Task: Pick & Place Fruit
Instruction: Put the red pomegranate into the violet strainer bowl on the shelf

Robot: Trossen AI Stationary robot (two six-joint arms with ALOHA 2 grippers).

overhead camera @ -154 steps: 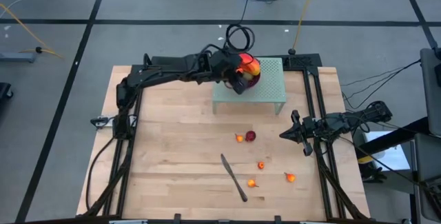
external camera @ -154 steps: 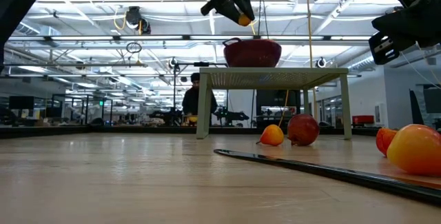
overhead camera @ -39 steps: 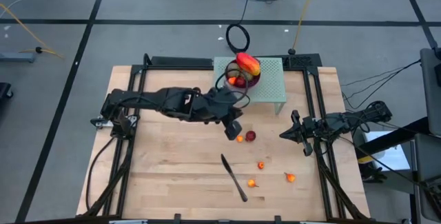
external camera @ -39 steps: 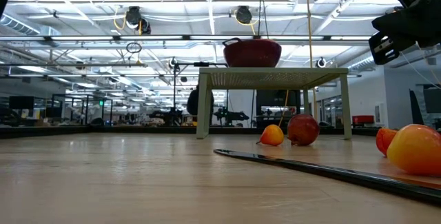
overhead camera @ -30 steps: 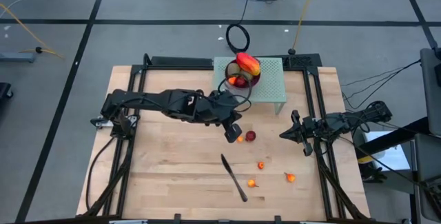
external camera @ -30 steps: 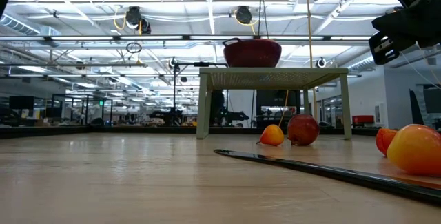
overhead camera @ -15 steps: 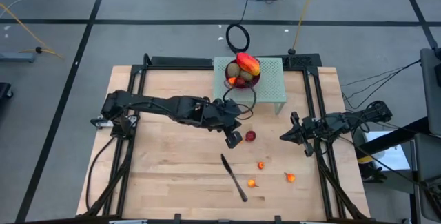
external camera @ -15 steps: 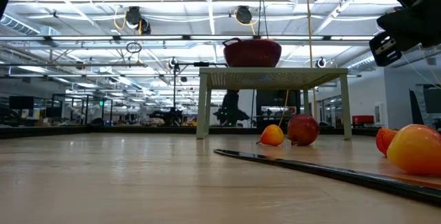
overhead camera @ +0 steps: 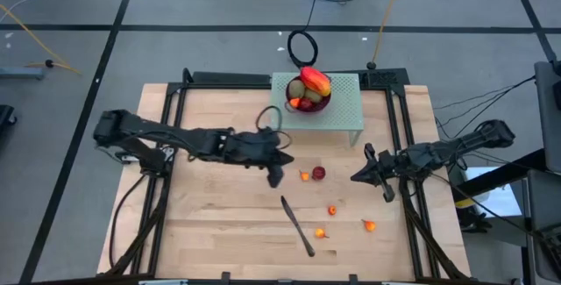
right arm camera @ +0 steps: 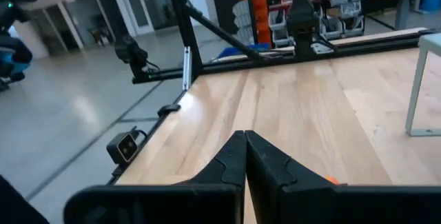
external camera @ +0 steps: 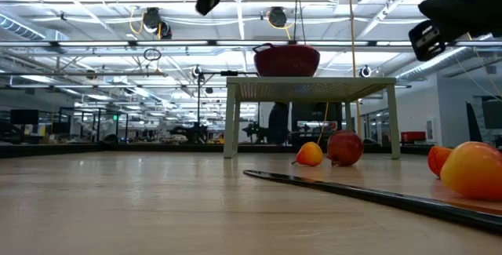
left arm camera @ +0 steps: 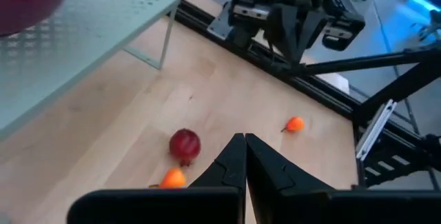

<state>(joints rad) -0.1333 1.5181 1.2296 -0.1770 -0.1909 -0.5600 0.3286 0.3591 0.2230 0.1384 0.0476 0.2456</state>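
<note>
Left gripper (overhead camera: 275,178) hangs over the tabletop (overhead camera: 210,224) with its jaws pressed together, nothing in them. The dark red fruit (overhead camera: 319,173) and a tiny orange one (overhead camera: 305,176) sit on the wood just beyond its tips, not touching. Three more little orange ones (overhead camera: 332,210) lie nearer the knife (overhead camera: 297,225). The mango (overhead camera: 316,81) is piled in the purple bowl (overhead camera: 308,103). Right gripper (overhead camera: 359,174) waits by the edge, jaws together, empty too.
</note>
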